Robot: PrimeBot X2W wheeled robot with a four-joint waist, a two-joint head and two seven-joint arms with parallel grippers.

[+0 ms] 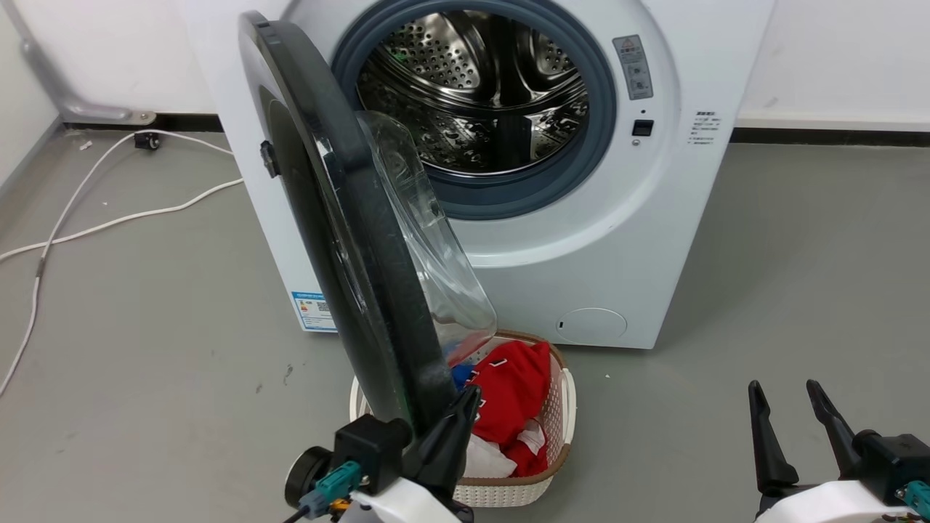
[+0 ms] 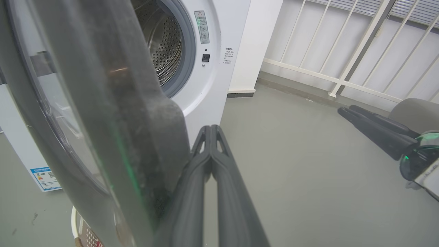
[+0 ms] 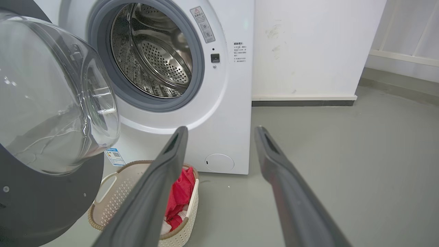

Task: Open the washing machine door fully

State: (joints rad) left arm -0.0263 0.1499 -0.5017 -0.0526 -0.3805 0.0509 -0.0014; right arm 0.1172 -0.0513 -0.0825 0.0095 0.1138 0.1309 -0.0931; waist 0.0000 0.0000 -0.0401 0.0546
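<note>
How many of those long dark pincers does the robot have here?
2. The left pincer, closed, is at the lower edge of the washing machine door, above the laundry basket; the right pincer is open over the floor at the lower right.

On the washing machine door [image 1: 341,232] you see a glossy black rim around clear, smooth glass. The drum [image 1: 472,80] is shiny perforated metal, its ring [image 1: 527,197] matt grey rubber. The basket [image 1: 561,414] is white latticed plastic, holding red cloth [image 1: 516,385].
</note>
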